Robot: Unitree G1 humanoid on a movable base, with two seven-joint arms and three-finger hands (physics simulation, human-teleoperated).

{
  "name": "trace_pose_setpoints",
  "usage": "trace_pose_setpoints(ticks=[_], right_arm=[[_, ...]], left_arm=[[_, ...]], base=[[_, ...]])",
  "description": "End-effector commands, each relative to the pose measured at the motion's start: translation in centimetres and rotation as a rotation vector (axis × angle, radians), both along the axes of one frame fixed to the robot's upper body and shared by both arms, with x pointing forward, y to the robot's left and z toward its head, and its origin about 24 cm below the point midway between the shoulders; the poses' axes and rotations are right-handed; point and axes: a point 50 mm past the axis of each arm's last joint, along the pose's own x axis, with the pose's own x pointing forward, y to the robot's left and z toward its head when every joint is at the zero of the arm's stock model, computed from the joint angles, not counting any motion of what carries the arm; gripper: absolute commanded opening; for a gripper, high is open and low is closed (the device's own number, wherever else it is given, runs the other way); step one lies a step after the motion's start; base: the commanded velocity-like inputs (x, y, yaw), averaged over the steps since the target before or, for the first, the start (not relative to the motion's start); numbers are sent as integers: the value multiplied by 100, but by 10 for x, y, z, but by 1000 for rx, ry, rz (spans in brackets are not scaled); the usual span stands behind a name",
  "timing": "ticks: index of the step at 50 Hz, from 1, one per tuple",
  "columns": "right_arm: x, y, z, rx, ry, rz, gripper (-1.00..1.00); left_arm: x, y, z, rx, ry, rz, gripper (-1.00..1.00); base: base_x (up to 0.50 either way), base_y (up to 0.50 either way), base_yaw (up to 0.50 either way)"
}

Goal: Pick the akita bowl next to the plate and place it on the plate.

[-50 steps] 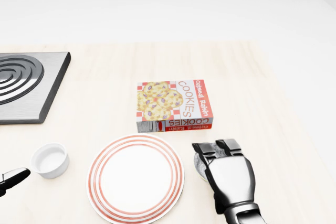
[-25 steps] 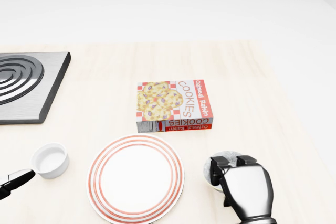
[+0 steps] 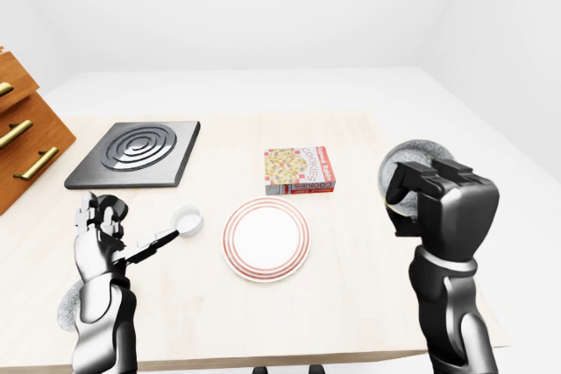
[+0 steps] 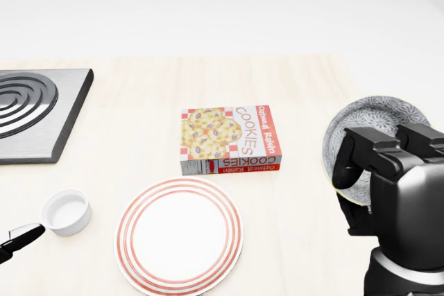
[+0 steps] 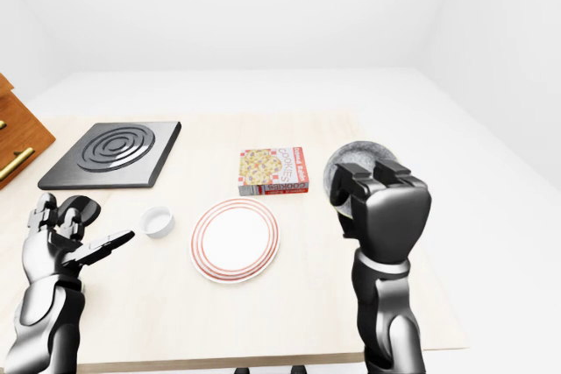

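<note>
Left-eye view: right hand [image 3: 445,208] is up off the counter [image 3: 351,251], fingers clamped on the akita bowl [image 3: 406,160]. The bowl is tipped on edge, with its opening partly toward the camera. It is in the air at the right, well apart from the plate [image 3: 266,238], which lies bare mid-counter. Left hand [image 3: 103,232] is low at the left with fingers spread wide, holding nothing, one finger pointing toward the small white ramekin [image 3: 187,220].

Head view: the bowl's speckled grey inside shows above the dark fingers, which hook over its near rim. The grip looks like a rim pinch only. Cookie box [image 4: 230,139] sits just above the plate, between it and the top of the view.

Right-eye view: same picture; the bowl is right of the box and higher than it.

Risks, as I judge them:
- The tilted bowl on a rim pinch may slip or swing on the way left.
- A low carry could knock the cookie box.
- If released while tilted, the bowl could land on edge, roll off the plate or shove it.
- It should be levelled and lowered onto the plate centre before the fingers open.
</note>
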Motion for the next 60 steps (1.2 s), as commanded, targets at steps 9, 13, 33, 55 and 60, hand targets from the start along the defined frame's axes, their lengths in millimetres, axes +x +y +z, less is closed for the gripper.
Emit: trace_pose_setpoints(ticks=[9,13,33,55,60], right_arm=[[-50,25,60,184,-319,171,-100],[-55,30,56,207,-299,206,-100],[-56,109,15,4,-89,440,-100],[-35,149,-16,-101,36,536,-100],[-25,153,-30,-106,105,535,-100]], left_arm=[[-2,2,1,-7,-10,6,100],[-2,2,3,-4,-17,8,100],[-2,3,3,-10,-19,13,100],[-3,4,0,-14,-5,12,100],[-3,4,0,-13,-5,11,100]], base=[[0,0,0],[0,0,0],[0,0,0],[0,0,0],[0,0,0]])
